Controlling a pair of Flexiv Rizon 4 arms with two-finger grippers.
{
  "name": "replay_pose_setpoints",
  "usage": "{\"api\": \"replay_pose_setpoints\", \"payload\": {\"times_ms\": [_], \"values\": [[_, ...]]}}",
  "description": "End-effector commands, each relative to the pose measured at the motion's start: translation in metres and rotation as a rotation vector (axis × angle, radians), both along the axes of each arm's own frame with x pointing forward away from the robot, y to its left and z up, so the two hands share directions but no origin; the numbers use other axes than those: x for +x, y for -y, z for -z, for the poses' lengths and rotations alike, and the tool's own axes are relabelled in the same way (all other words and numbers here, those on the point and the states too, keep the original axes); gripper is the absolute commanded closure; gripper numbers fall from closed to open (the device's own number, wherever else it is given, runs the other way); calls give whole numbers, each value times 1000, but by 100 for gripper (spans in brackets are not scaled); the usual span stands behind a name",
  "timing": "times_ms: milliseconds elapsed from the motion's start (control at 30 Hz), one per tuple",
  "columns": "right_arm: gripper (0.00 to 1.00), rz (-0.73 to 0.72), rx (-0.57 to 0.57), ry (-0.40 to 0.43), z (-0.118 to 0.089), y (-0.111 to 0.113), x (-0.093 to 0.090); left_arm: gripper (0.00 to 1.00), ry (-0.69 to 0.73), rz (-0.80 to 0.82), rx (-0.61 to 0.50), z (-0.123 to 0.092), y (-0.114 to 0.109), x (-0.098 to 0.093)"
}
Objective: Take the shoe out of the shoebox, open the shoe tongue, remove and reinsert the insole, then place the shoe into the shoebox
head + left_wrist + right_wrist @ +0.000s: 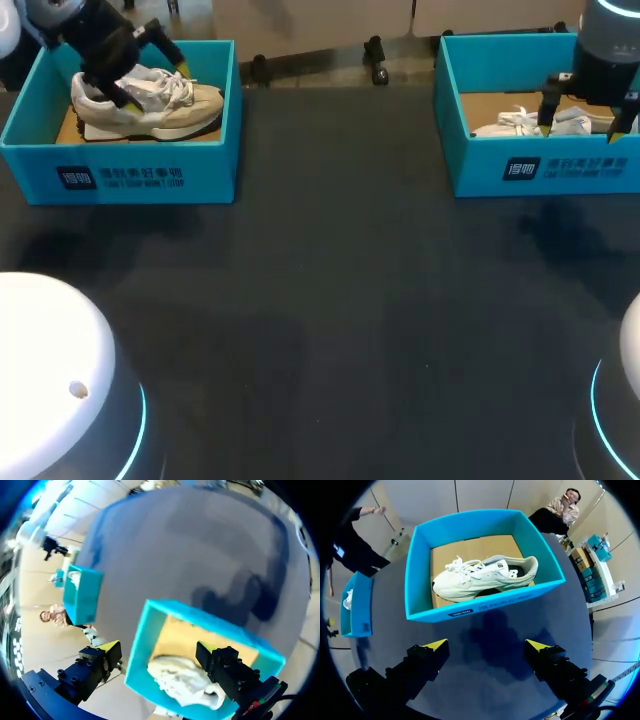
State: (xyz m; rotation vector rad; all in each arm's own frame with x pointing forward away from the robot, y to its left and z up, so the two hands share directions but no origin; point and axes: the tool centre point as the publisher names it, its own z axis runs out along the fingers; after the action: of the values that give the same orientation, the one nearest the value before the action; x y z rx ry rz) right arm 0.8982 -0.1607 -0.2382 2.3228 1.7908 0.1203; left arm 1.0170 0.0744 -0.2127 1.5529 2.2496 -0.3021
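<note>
Matt dark grey table (330, 300), finely grained like cloth, without shine. At the table's far left, left shoebox (150, 175) of smooth matt teal card, floored with raw brown cardboard. Inside, beige shoe (160, 100) of soft suede-like and mesh cloth, with woven white laces and a smooth pale sole. At the table's far right, right shoebox (485, 602) of the same matt teal card and brown cardboard. Inside, white shoe (485, 577) with a smooth leather-like upper and cloth laces. Over the table, left gripper (159, 646) and right gripper (486, 644) in matt black, studded with screw heads, tipped in smooth yellow.
</note>
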Motion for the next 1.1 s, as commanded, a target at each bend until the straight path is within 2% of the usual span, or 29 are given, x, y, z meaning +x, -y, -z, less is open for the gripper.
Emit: {"api": "replay_pose_setpoints", "payload": {"times_ms": [33, 233, 833, 1100], "values": [[0, 1, 1, 3, 0, 0, -1, 0, -3, 22, 152, 1, -8, 24], [0, 1, 1, 3, 0, 0, -1, 0, 25, 4, 234, 7, -27, 51], [0, 1, 1, 3, 0, 0, -1, 0, 35, 18, 236, 7, -27, 51], [0, 1, 1, 3, 0, 0, -1, 0, 3, 49, 281, 9, -61, 83]]}}
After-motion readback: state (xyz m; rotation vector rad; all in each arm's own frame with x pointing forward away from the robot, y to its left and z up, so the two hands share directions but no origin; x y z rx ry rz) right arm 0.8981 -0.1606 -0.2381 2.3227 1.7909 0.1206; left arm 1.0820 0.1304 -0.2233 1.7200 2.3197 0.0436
